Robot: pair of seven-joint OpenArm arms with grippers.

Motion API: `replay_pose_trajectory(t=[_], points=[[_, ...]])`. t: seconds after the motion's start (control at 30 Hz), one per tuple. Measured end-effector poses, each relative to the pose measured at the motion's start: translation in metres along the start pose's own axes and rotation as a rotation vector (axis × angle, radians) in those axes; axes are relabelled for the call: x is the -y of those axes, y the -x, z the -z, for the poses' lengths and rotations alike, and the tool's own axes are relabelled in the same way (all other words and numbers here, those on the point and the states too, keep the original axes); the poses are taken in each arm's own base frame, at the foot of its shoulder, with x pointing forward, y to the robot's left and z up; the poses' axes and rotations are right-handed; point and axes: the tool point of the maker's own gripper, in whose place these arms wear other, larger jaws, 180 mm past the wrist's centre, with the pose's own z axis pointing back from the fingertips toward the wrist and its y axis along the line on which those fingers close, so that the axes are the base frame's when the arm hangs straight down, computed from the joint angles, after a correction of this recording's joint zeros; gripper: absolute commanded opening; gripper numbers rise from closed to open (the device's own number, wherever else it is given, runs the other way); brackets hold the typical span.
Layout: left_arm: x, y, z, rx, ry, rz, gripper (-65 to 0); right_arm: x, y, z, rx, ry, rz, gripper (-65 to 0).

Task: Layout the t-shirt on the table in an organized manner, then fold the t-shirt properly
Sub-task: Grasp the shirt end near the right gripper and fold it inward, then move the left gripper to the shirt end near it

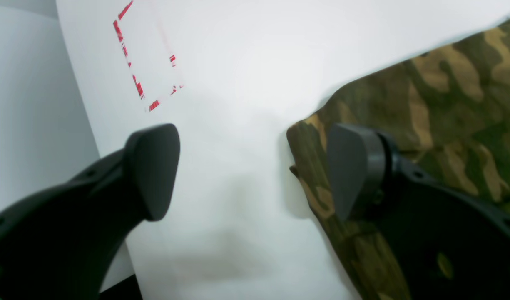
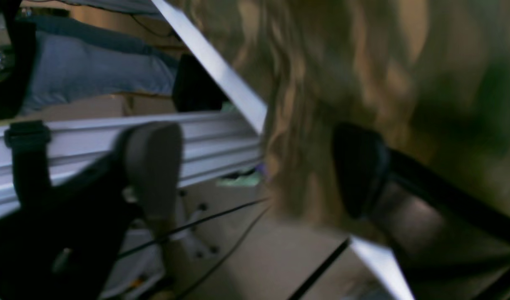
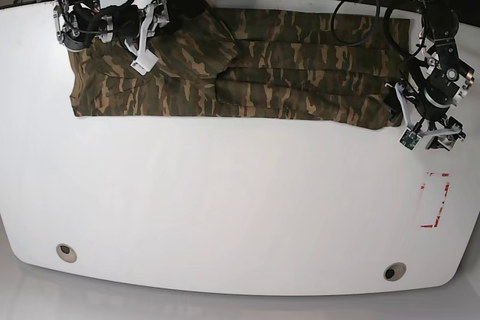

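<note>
The camouflage t-shirt (image 3: 225, 65) lies spread in a long band across the far part of the white table (image 3: 240, 207). My left gripper (image 1: 255, 171) is open at the shirt's right end. One of its fingers (image 1: 354, 171) hangs over the shirt's corner (image 1: 425, 108), the other over bare table (image 1: 246, 62). In the base view the left gripper (image 3: 426, 129) sits at the shirt's right tip. My right gripper (image 2: 255, 171) is open with blurred camouflage t-shirt cloth (image 2: 342, 75) beside its far finger, at the table's edge (image 2: 221, 71). In the base view the right gripper (image 3: 171, 7) is over the shirt's upper left part.
A red-marked rectangle (image 3: 429, 225) lies near the table's right edge, also seen as red dashes (image 1: 118, 31) in the left wrist view. Two grommet holes (image 3: 66, 252) (image 3: 394, 271) sit near the front edge. Beyond the far edge are an aluminium rail (image 2: 92, 137), cables and blue jeans (image 2: 92, 66).
</note>
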Motion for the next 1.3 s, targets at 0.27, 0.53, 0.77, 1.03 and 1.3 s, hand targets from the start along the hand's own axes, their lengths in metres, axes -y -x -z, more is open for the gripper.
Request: replay_pose_trajectory(t=[0.27,0.53,0.77,1.03,1.3], points=[[0.0,0.001,-0.001,0.0,0.0,-0.001,-12.8,0.025,-0.027,-0.017,0.05,0.134,0.005,-9.1],[-0.028,0.001,-0.01,0.068,-0.074,-0.061,-16.7,0.055,-0.073,-0.033,0.163,0.331,-0.067,-15.2],[-0.039,0.011,-0.014,0.046,-0.104,-0.088,-6.7,0.067,-0.097,-0.038,0.254,0.469,-0.14,-24.4],[-0.043,0.046,-0.011,-0.098,-0.11,-0.133,-21.0,0.084,-0.104,-0.03,0.246,0.643,-0.246,-51.9],[-0.008,0.047,0.01,-0.092,-0.018,-0.23,-31.8,0.1,-0.098,-0.028,0.219,0.766,-0.268,-65.0]])
